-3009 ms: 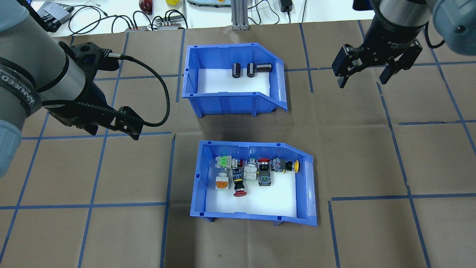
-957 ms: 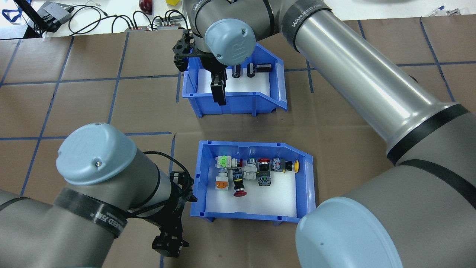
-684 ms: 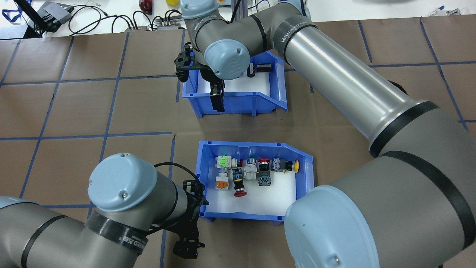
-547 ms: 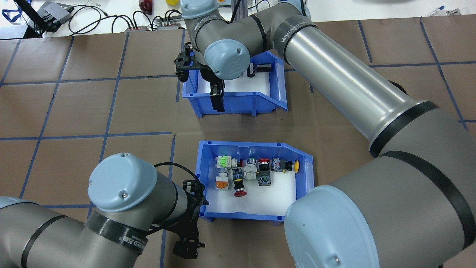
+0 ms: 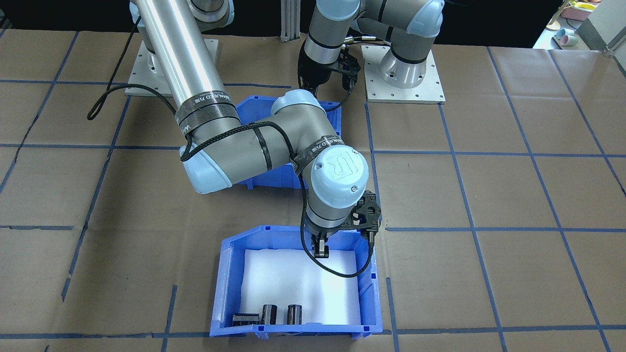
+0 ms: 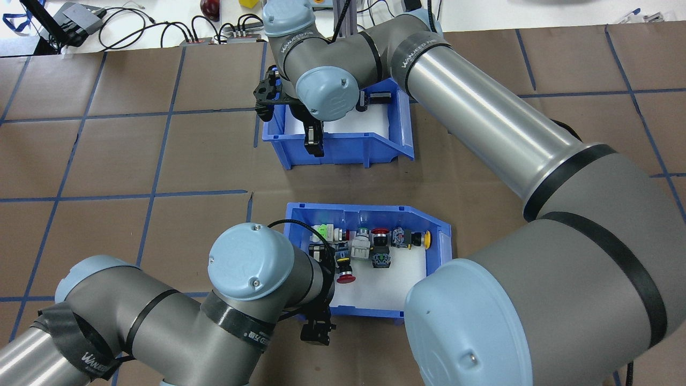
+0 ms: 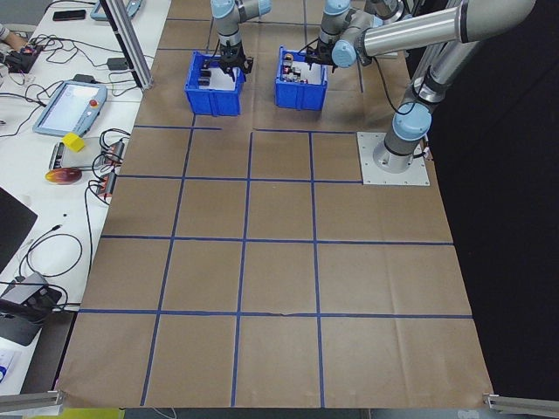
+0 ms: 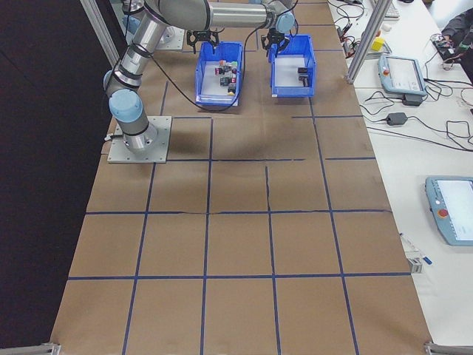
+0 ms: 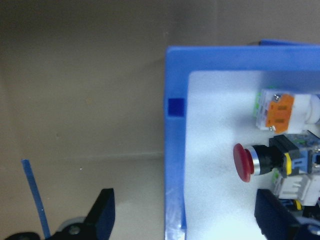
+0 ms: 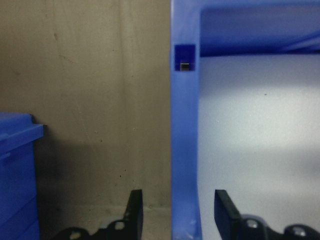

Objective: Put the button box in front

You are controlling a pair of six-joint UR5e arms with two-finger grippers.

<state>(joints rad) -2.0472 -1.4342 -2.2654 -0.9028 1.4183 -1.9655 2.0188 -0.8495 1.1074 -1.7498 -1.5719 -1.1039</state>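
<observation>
A brown paper-covered table (image 6: 107,161), ruled into squares by blue tape lines, carries two blue bins near its middle; cables and devices lie on a white bench (image 6: 134,21) along the far edge. At left, the left arm reaches in low, and the left gripper (image 6: 316,300) stands over the left wall of the button box (image 6: 439,252), the nearer bin. Its fingers (image 9: 102,212) are spread apart, one outside the wall and one inside over the white foam floor, and do not touch the wall. Inside lie assorted push-buttons, among them a red mushroom button (image 6: 345,277), an orange-faced one (image 9: 280,111) and a yellow-capped one (image 6: 427,239), grouped toward the far wall. Farther off, the second bin (image 6: 396,145) holds black cylindrical parts (image 5: 281,313) against its far wall. The right arm crosses from the right, and the right gripper (image 6: 289,120) straddles that bin's left wall, fingers (image 10: 134,210) open on either side, not clamped. The two bins stand apart, the button box on the robot's side.
</observation>
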